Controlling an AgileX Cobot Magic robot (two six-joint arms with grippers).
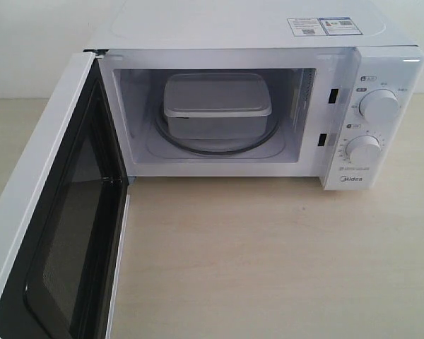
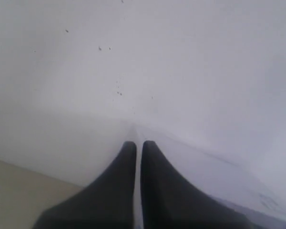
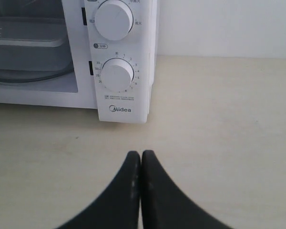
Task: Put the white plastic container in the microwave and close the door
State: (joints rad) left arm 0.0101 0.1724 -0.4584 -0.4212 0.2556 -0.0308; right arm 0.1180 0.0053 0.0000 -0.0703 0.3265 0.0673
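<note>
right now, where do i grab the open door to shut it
Take the door near its free end, coming from its outer white side at left. It hinges at the left of the microwave and stands wide open, so a push there should swing it shut.

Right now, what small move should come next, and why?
Probably push the door shut with the left gripper: the white plastic container already sits inside the microwave, the door stands wide open, and the closed left gripper is near a white surface, perhaps the door's outside.
</note>
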